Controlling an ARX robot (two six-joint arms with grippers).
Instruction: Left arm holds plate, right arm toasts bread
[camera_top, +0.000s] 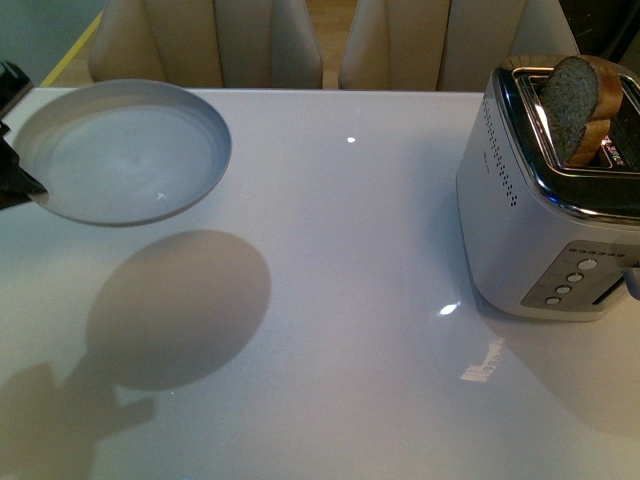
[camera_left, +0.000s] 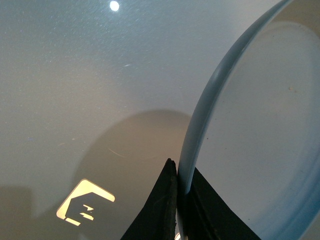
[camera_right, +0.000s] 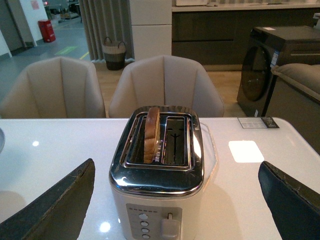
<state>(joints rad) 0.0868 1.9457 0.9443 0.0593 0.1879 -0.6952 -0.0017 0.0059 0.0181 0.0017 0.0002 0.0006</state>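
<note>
The pale blue-grey plate (camera_top: 125, 150) hangs empty above the white table at the far left and casts a round shadow below it. My left gripper (camera_top: 15, 170) is shut on its rim at the picture's left edge. In the left wrist view the black fingers (camera_left: 160, 210) pinch the plate's rim (camera_left: 200, 110). The bread (camera_top: 580, 105) stands upright in one slot of a silver toaster (camera_top: 550, 220) at the right. In the right wrist view my right gripper (camera_right: 176, 165) is open, level with the toaster (camera_right: 160, 195), and touches neither it nor the bread (camera_right: 152, 132).
The toaster's front has a lever (camera_right: 169, 227) and a column of round buttons (camera_right: 145, 225). Beige chairs (camera_top: 210, 40) stand behind the table (camera_top: 350, 300). A small card (camera_right: 258, 122) lies on the table beyond the toaster. A dark appliance (camera_right: 280, 65) stands further back.
</note>
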